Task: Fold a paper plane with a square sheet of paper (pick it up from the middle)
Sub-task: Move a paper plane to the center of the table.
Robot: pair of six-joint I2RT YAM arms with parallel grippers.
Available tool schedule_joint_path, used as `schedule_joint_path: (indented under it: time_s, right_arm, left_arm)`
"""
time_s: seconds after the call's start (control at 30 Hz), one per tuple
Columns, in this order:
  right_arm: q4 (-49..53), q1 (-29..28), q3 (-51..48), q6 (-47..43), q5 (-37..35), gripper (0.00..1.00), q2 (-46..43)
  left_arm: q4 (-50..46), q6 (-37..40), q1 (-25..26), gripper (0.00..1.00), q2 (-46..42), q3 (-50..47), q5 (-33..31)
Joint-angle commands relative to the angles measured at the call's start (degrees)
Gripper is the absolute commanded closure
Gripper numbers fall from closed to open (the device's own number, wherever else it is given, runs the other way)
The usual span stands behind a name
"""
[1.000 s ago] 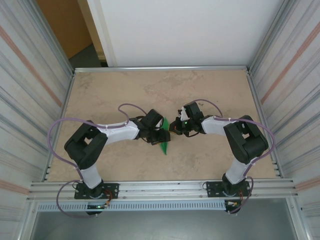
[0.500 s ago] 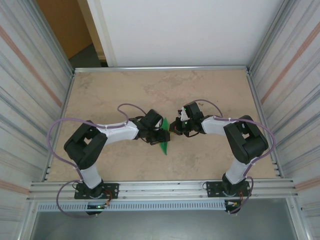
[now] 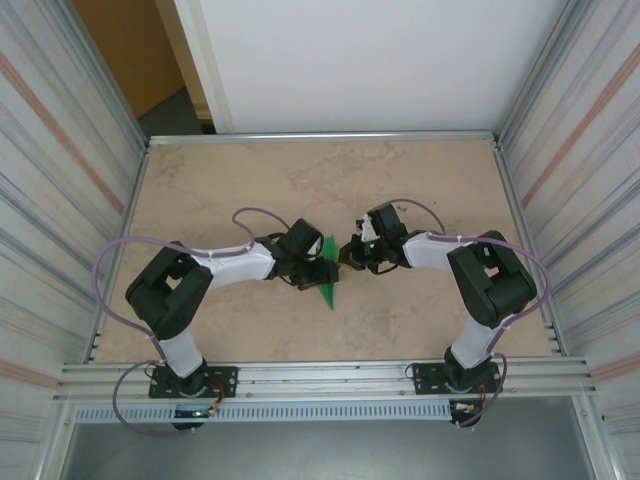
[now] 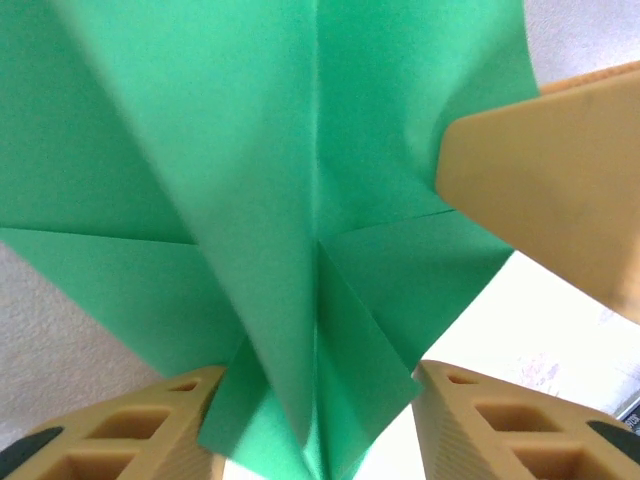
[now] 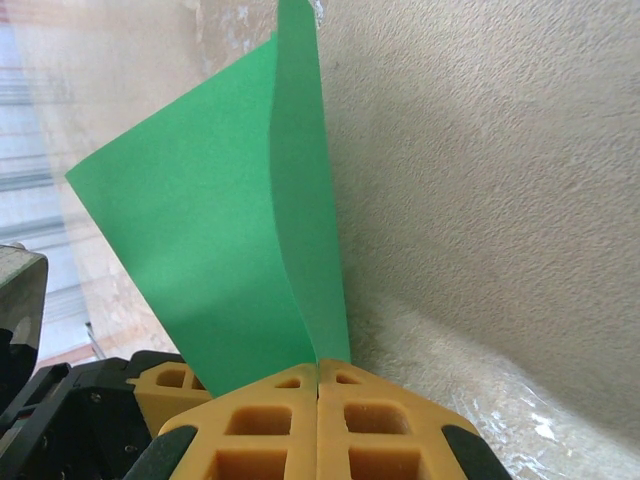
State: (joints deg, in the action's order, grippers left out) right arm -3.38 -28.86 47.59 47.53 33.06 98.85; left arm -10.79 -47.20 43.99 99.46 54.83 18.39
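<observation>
Right gripper [image 5: 318, 375] is clenching the green paper [image 5: 230, 220]; its two tan fingers [image 5: 270, 420] are pressing flat together on the paper's folded edge; the paper is standing up out of the fingertips as a tall pointed shape with a crease down its right side; the beige table [image 5: 480, 150] is lying behind it.

Left gripper [image 3: 321, 270] is facing the right one across the paper, jaws released and standing apart; in the left wrist view its fingers [image 4: 150, 425] are sitting on either side of the paper's creased, layered end, which is hanging loosely in the gap and reaching the left-hand finger; a tan finger of the right gripper is covering the paper's right edge.

From above, both grippers are meeting near the table's middle; the paper is sitting between them, its narrow tip pointing toward the near edge.
</observation>
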Motion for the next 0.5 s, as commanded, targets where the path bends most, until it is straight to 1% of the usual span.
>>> schedule_joint_path:
  time_s: [0.0, 0.07, 0.17, 0.4, 0.47]
  right_arm:
    - [1.3, 0.2, 1.0, 0.1, 0.5, 1.00, -0.3]
    - [1.3, 0.2, 1.0, 0.1, 0.5, 1.00, -0.2]
    - [1.3, 0.2, 1.1, 0.1, 0.5, 1.00, -0.1]
    - [1.2, 0.2, 1.2, 0.1, 0.5, 1.00, 0.1]
    - [1.2, 0.2, 1.2, 0.0, 0.6, 1.00, 0.1]
  left_arm:
    - [0.7, 0.3, -1.1, 0.54, -1.7, -1.0, 0.4]
    - [0.8, 0.3, -1.1, 0.56, -1.5, -1.1, 0.7]
    - [1.4, 0.3, -1.2, 0.56, -1.3, -1.1, 1.2]
    - [3.9, 1.0, -1.2, 0.47, -2.3, -2.0, 2.5]
    - [4.1, 1.3, -1.3, 0.46, -2.7, -2.2, 2.4]
